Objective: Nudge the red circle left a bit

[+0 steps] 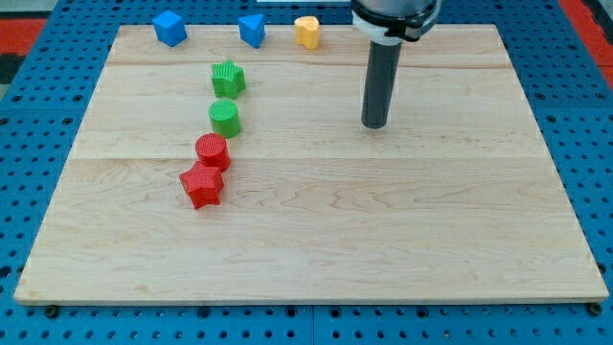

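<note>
Pale wooden desk (383, 220) on blue pegboard; no gripper here, just my tip (374, 126) well right of the red circle (212, 150), which touches the red star (201, 185) and sits just below the green circle (224, 118); an off-centre push could drag either neighbour.

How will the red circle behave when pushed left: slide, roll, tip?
Red circle stands on its flat end, squat, so probably slides, unlikely to tip. It seems to touch the red star, which may drag along. My tip is far right.

Red circle (212, 150), upright, touching red star (201, 186) below
</note>
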